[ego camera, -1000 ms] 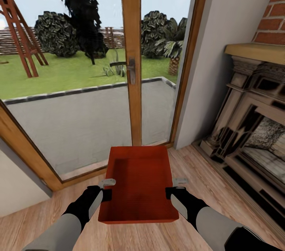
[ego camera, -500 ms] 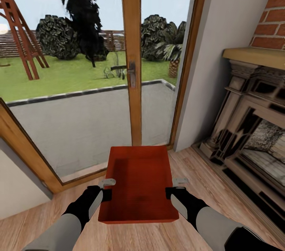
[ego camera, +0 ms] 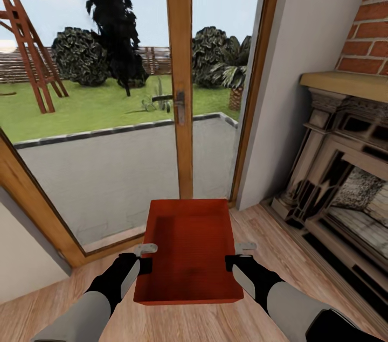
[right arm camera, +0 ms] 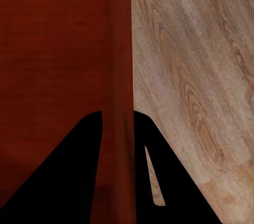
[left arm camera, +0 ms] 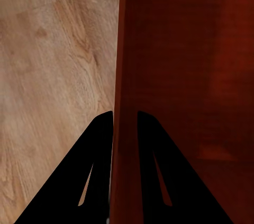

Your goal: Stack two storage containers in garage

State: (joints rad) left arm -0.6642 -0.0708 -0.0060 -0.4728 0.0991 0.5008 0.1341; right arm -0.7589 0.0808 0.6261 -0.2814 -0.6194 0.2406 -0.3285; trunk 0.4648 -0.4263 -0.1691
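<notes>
The storage container (ego camera: 188, 250) was held above the wood plank floor (ego camera: 258, 223), at 12 o'clock before the robot. The left gripper (left arm camera: 125, 119) pinched its wall at 9 o'clock, the right gripper (right arm camera: 117, 118) the wall at 3 o'clock. The glass door (ego camera: 178, 89) stood beyond, the fireplace (ego camera: 345, 169) at 2 o'clock.
</notes>
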